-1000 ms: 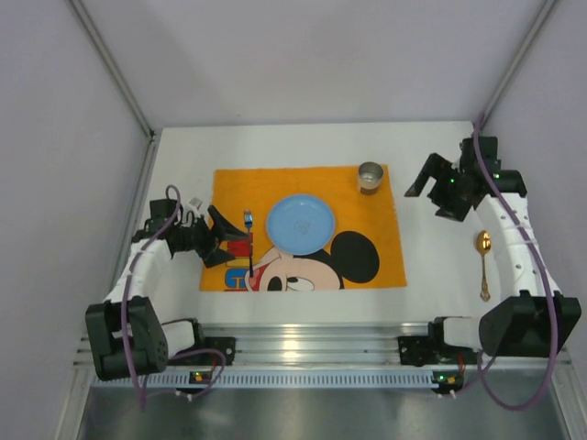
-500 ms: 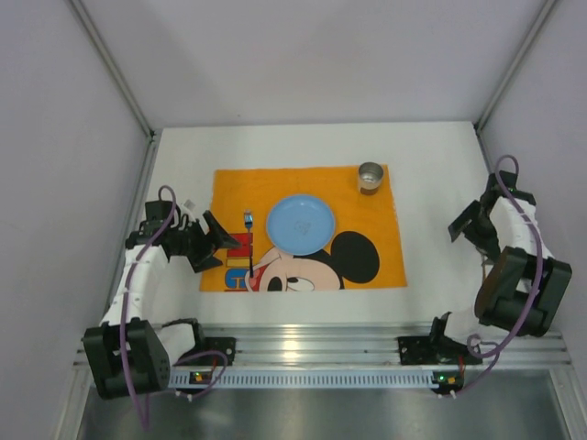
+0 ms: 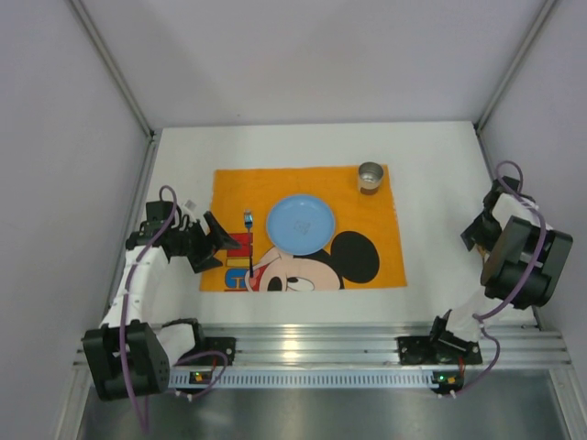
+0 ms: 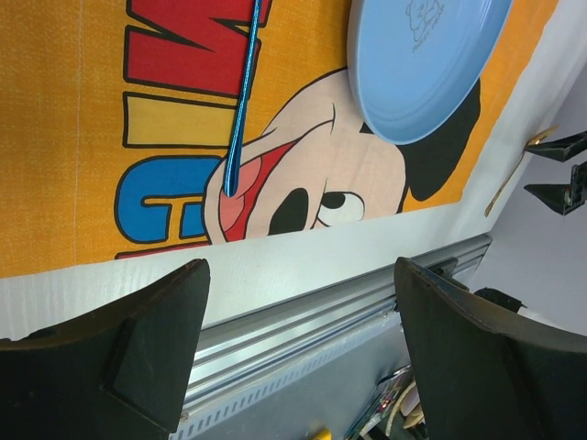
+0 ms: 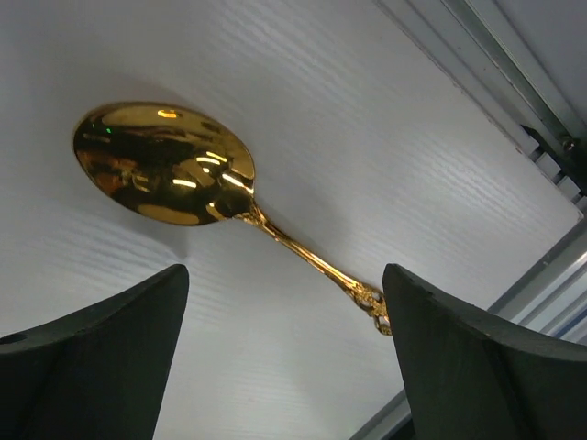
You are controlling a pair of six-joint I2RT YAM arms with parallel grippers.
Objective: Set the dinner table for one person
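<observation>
The white dinner table (image 3: pixel 431 266) bears an orange Mickey Mouse placemat (image 3: pixel 303 183). On the mat lie a blue plate (image 3: pixel 301 224), a metal cup (image 3: pixel 371 176) at its far right corner, and a blue fork (image 3: pixel 249 240) left of the plate. My left gripper (image 3: pixel 218 240) is open and empty just left of the fork; its wrist view shows the fork handle (image 4: pixel 243 92) and plate (image 4: pixel 422 64). My right gripper (image 5: pixel 286 275) is open, low over a gold spoon (image 5: pixel 165 160) lying on the bare table. The right arm hides the spoon in the top view.
The aluminium rail (image 3: pixel 321 344) runs along the near edge, with both arm bases on it. Grey walls close in the left, far and right sides. The right arm (image 3: pixel 514 257) is folded close to the right wall.
My right arm has swung back from the far right of the table and folded down near the right edge, over the spoon. My left gripper has drawn back slightly left from the fork.
</observation>
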